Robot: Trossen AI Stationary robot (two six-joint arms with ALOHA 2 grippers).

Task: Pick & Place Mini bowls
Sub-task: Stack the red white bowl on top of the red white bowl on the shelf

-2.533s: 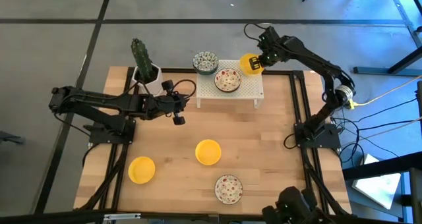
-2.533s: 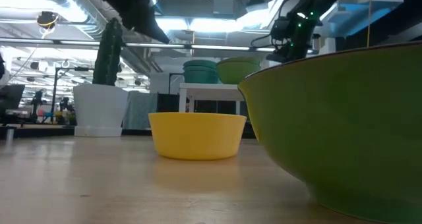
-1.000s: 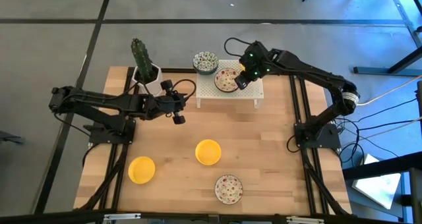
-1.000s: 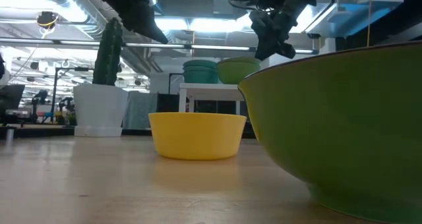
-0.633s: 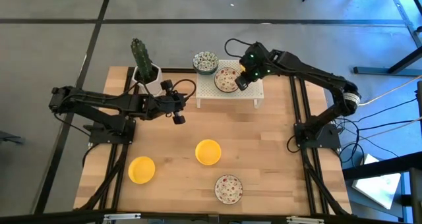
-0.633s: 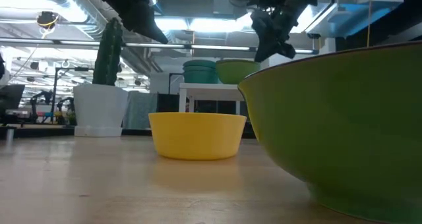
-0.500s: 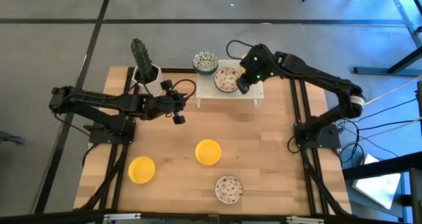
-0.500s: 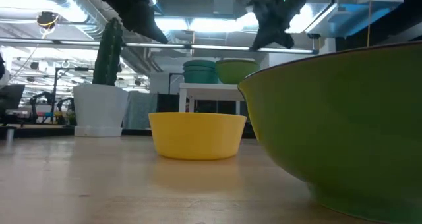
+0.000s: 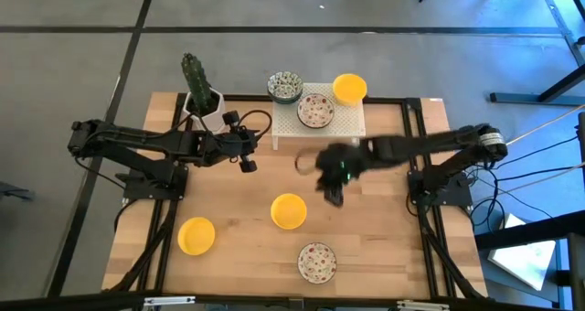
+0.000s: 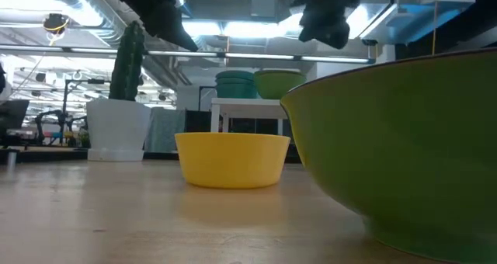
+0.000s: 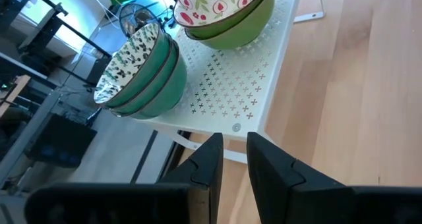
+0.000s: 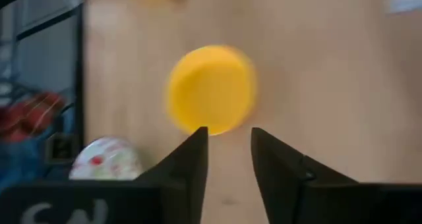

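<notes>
My right gripper [image 9: 334,194] is open and empty above the middle of the table, just right of a yellow bowl [image 9: 289,210]; its wrist view shows that bowl [image 12: 211,89] ahead of the fingertips. A second yellow bowl [image 9: 196,236] and a red floral bowl [image 9: 316,261] stand nearer the near edge. On the white rack [image 9: 347,126] stand stacked teal-speckled bowls [image 9: 285,86], stacked red floral bowls [image 9: 315,110] and a yellow bowl [image 9: 349,87]. My left gripper [image 9: 247,163] waits left of the rack, a little open, empty.
A white pot with a green cactus [image 9: 199,91] stands at the far left corner, beside my left arm. Black frame rails [image 9: 413,146] run along the table's sides. In the low view the red floral bowl's green outer wall [image 10: 404,155] fills the right.
My right gripper has swung from above the rack toward the table's near edge and now hangs over the middle of the table beside the yellow bowl there. The yellow bowl on the rack's far right corner, partly hidden under the arm before, now shows whole.
</notes>
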